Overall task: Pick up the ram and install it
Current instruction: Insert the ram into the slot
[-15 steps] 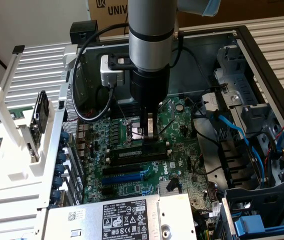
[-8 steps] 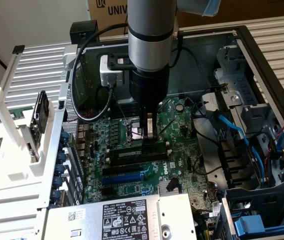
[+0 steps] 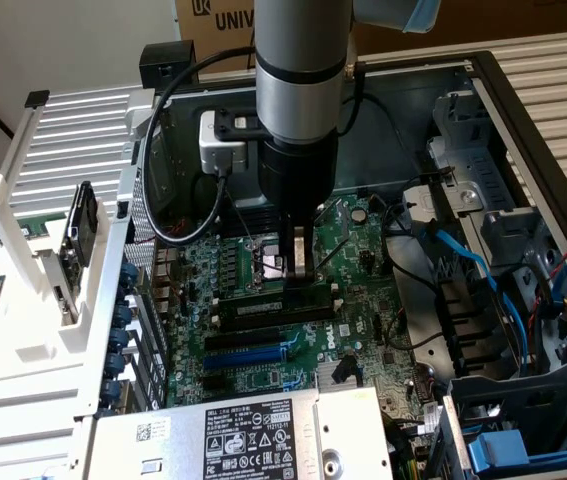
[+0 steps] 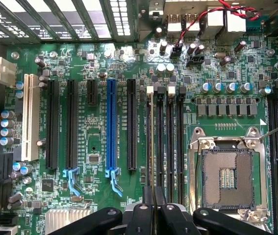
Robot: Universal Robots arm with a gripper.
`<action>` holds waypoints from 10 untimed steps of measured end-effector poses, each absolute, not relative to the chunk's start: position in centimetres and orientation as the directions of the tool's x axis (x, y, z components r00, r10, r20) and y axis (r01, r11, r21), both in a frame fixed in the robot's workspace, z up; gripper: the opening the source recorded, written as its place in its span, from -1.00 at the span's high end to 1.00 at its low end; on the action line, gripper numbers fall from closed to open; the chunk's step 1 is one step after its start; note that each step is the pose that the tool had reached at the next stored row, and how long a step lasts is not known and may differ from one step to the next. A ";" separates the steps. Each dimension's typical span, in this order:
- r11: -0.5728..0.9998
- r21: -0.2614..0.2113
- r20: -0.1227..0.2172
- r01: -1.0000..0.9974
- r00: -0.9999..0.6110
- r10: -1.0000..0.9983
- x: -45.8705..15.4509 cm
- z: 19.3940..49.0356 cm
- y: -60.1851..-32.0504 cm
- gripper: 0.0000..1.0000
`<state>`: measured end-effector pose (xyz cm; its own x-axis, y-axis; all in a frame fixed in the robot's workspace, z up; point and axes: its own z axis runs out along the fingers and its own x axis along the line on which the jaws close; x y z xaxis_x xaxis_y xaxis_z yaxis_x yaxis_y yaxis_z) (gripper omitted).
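- Exterior view: the hand [image 3: 299, 275] hangs straight down from the arm inside the open computer case [image 3: 523, 100]. Its tips are low over the memory slots [image 3: 273, 312] on the motherboard [image 3: 253, 385].
- Wrist view: the two fingers [image 4: 142, 208] are drawn nearly together, pinching the ram [image 4: 152, 147]. It is seen edge-on as a thin pale line.
- Wrist view: the ram runs along the memory slot closest to the long black expansion slot [image 4: 132, 127]. The blue expansion slot [image 4: 111, 127] lies further off on that side and the bare CPU socket [image 4: 226, 178] on the other. Whether it is seated or just above the slot, I cannot tell.
- Judgement: this looks like the insertion step.
- To do it well, the stick should stay upright and parallel to the slot. Its notch should match the slot's key, and the white end clip [image 4: 150, 89] should be free to swing.
- The push should be straight down and even at both ends, since a tilt could jam one corner.
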<state>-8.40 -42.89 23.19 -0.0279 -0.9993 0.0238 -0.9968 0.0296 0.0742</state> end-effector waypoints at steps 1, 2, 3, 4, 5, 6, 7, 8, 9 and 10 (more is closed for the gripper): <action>0.030 0.074 0.024 -0.997 -0.028 -0.999 -8.4 23.2 -42.9 0.76; 0.030 0.074 0.024 -0.997 -0.028 -0.999 -8.4 23.2 -42.9 0.76; 0.029 0.074 0.024 -0.997 -0.028 -0.999 -8.4 23.1 -42.9 0.76; 0.030 0.074 0.024 -0.997 -0.028 -0.999 -8.4 23.1 -42.9 0.76; 0.030 0.074 0.024 -0.997 -0.028 -0.999 -8.4 23.1 -42.9 0.76; 0.030 0.074 0.024 -0.997 -0.028 -0.999 -8.4 23.1 -42.9 0.76; 0.030 0.074 0.024 -0.997 -0.028 -0.999 -8.4 23.0 -42.9 0.76; 0.030 0.074 0.024 -0.997 -0.028 -0.999 -8.4 23.0 -42.9 0.76; 0.029 0.074 0.024 -0.997 -0.028 -0.999 -8.4 23.0 -42.9 0.76; 0.029 0.074 0.024 -0.997 -0.028 -0.999 -8.4 23.0 -42.9 0.76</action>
